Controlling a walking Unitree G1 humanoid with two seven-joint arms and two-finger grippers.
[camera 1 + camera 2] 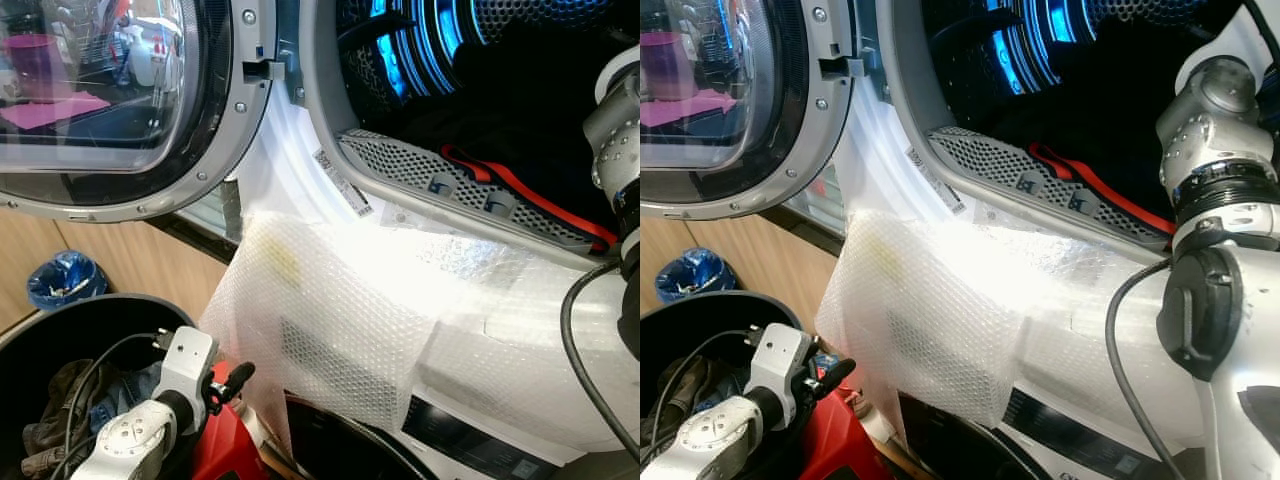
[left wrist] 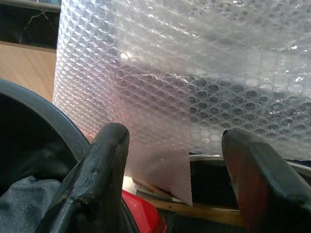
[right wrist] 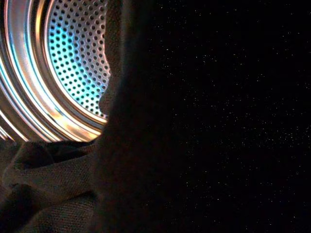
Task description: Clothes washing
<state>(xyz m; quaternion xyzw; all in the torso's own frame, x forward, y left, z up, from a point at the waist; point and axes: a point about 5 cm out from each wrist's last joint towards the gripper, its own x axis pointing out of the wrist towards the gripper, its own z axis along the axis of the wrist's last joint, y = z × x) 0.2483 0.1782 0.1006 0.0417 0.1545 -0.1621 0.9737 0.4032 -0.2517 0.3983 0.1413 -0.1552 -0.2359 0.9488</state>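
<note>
At far left one blue bag (image 1: 62,278) sits on the floor against the wood panel. Beside it stands one black basket (image 1: 30,335) holding a heap of dark clothes (image 1: 60,415). The left gripper (image 2: 177,160) hangs just past the basket's right rim, its two fingers (image 2: 97,170) spread wide and holding nothing (bubble wrap shows through the gap in the left wrist view). One red object (image 1: 225,450) lies just beside the basket, under the left arm.

Above, the one round door (image 1: 110,100) of the washer stands swung open to the left. One sheet of bubble wrap (image 1: 380,310) drapes over the washer's front, from the lower edge of its opening down to the control panel.

To the right is the one drum (image 1: 420,50), lit blue inside, with dark cloth (image 3: 43,194) lying on its floor and one red strap (image 1: 520,190) along the perforated lip. The right arm (image 1: 1220,200) reaches into the drum; whether the right gripper is spread or closed I cannot tell, since its wrist view is mostly dark fabric.
</note>
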